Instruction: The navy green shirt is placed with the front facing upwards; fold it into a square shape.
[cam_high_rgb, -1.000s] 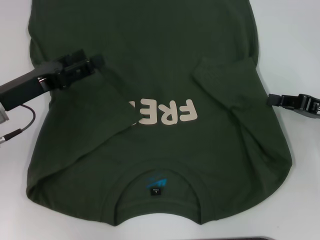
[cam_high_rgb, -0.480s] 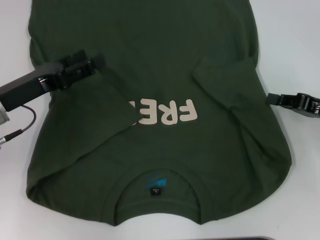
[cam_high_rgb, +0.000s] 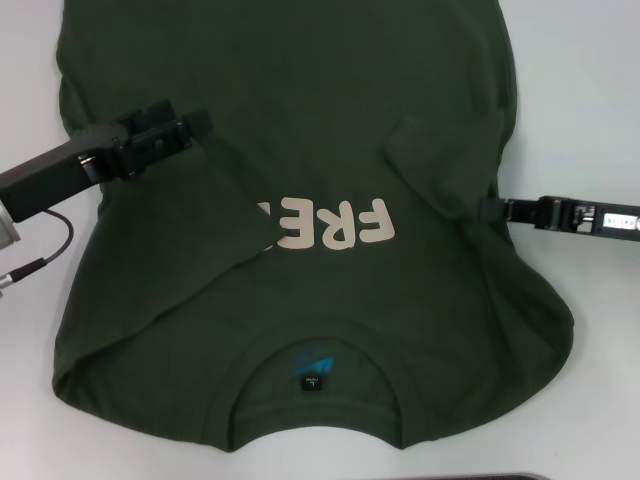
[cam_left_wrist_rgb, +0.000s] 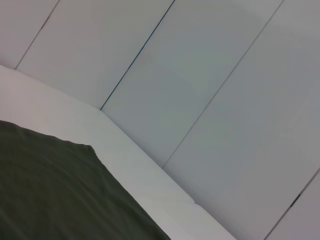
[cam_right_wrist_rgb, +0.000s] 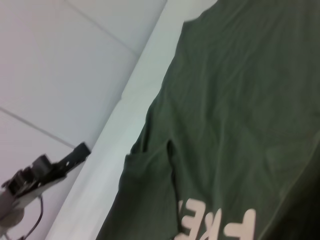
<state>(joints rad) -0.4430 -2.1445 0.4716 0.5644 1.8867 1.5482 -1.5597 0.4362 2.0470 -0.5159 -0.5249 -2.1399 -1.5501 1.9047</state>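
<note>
Navy green shirt (cam_high_rgb: 330, 120) lay flat on the white surface (cam_high_rgb: 590, 80), front up, with both sleeves folded in over the chest. Left pincer (cam_high_rgb: 195, 124) rested on the folded left sleeve; right pincer (cam_high_rgb: 487, 210) touched the shirt's right edge. The left pincer was wide open and empty; the right was shut, perhaps on the thin cloth edge.

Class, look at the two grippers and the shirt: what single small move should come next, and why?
Probably the right gripper should carry the shirt's right edge a little further inward. It sits at that edge, where the cloth is bunched. Both sleeves already lie folded in over the chest, the left one hiding part of the lettering, with the left gripper at its tip.
</note>
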